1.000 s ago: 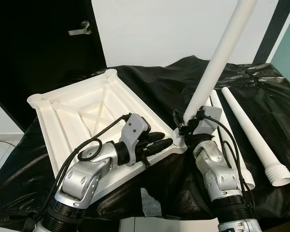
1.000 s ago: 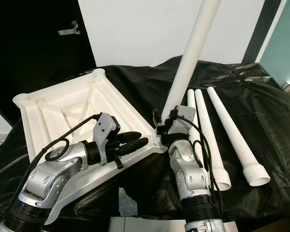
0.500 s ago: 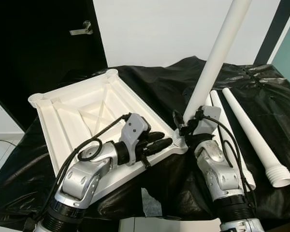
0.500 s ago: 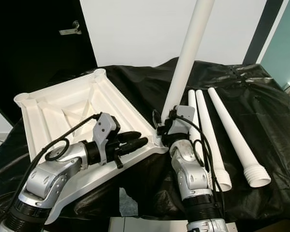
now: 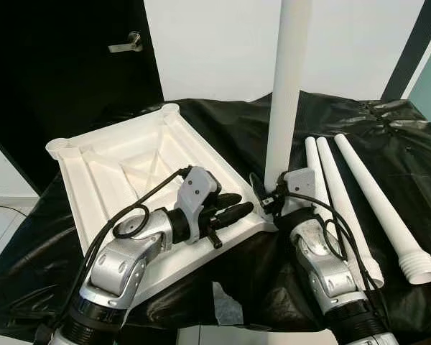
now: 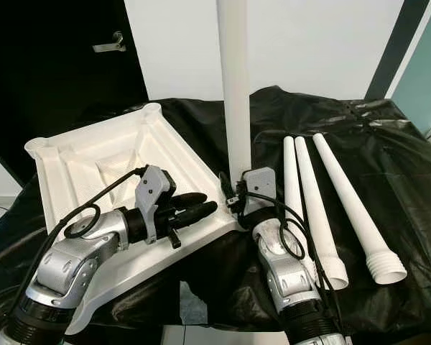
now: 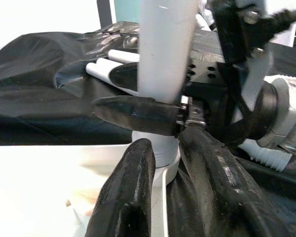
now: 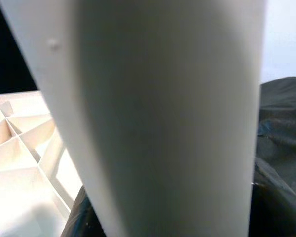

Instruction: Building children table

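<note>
The white tabletop lies upside down on black cloth, ribs facing up. A long white table leg stands upright with its foot in the tabletop's near right corner socket. My right gripper is shut on the leg just above the socket, and the leg is close before the right wrist camera. My left gripper lies along the tabletop's near right edge, its fingertips beside the socket. Its two fingers stand close together with nothing between them.
Three more white legs lie side by side on the black cloth to the right, wide threaded ends toward me. A dark door with a handle stands at the back left. The cloth's front edge drops off just below my arms.
The leg has swung from leaning to the right to standing upright in the corner socket, with my right gripper still on it. My left gripper stays at the tabletop's edge.
</note>
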You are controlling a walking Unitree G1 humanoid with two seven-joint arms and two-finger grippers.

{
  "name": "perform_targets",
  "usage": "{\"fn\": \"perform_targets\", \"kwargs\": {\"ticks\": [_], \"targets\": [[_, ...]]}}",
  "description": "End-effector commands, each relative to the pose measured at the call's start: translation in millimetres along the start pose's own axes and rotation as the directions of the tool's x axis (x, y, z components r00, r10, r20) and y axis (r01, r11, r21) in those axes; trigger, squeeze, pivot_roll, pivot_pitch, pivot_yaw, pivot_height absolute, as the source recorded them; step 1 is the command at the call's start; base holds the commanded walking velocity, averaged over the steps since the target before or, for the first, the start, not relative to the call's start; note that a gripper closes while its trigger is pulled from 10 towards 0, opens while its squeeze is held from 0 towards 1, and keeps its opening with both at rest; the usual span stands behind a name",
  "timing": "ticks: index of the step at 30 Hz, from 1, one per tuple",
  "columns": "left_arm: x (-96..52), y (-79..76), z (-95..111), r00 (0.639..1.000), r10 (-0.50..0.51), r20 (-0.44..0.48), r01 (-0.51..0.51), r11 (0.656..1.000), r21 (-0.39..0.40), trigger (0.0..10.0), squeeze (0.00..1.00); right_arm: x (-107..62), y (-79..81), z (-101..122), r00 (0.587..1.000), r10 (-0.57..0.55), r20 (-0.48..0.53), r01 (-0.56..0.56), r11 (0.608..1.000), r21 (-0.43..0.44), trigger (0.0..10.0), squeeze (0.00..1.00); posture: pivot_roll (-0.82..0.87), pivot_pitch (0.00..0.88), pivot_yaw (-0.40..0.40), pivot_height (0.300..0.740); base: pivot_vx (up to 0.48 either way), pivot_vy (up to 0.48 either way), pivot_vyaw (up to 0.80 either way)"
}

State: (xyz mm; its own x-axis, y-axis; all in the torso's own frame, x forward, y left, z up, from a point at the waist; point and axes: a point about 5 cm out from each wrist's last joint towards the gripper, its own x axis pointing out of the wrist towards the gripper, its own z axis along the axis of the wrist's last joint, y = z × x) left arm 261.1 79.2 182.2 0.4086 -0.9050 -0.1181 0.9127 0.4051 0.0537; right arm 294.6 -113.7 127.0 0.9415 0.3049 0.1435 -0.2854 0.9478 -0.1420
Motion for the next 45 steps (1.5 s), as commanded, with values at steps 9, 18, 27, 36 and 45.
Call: {"fn": "perform_targets", "kwargs": {"ticks": [9, 18, 27, 36, 45], "targets": [[-2.1, 6.5, 6.6, 0.997, 0.071, 0.005, -0.071, 0.997, 0.024, 10.0, 0.00, -31.9, -2.7, -45.2, 0.989, 0.011, -0.150, 0.026, 0.968, 0.248, 10.0, 0.00, -0.01, 0.000, 0.039, 0.740, 0.000, 0.000, 0.00], [-0.9, 6.5, 6.8, 0.998, 0.065, 0.002, -0.065, 0.998, 0.026, 10.0, 0.00, -25.9, -12.2, -50.1, 0.976, 0.016, -0.216, 0.030, 0.977, 0.211, 10.0, 0.00, -0.01, 0.000, 0.043, 0.740, 0.000, 0.000, 0.00], [-1.0, 6.7, 6.9, 0.998, 0.068, 0.002, -0.068, 0.997, 0.027, 10.0, 0.00, -14.5, -16.2, -47.5, 0.953, 0.070, -0.294, -0.003, 0.975, 0.222, 10.0, 0.00, -0.01, 0.000, 0.041, 0.740, 0.000, 0.000, 0.00], [-0.5, 6.5, 7.0, 0.997, 0.072, 0.005, -0.072, 0.997, 0.028, 10.0, 0.00, -11.6, -19.6, -48.0, 0.934, 0.112, -0.339, -0.036, 0.974, 0.223, 10.0, 0.00, -0.01, 0.000, 0.037, 0.740, 0.000, 0.000, 0.00], [-0.6, 5.6, 6.7, 0.997, 0.073, 0.005, -0.073, 0.997, 0.026, 10.0, 0.00, -11.8, -21.0, -48.4, 0.920, 0.134, -0.369, -0.073, 0.982, 0.174, 10.0, 0.00, -0.01, 0.000, 0.035, 0.740, 0.000, 0.000, 0.00]]}}
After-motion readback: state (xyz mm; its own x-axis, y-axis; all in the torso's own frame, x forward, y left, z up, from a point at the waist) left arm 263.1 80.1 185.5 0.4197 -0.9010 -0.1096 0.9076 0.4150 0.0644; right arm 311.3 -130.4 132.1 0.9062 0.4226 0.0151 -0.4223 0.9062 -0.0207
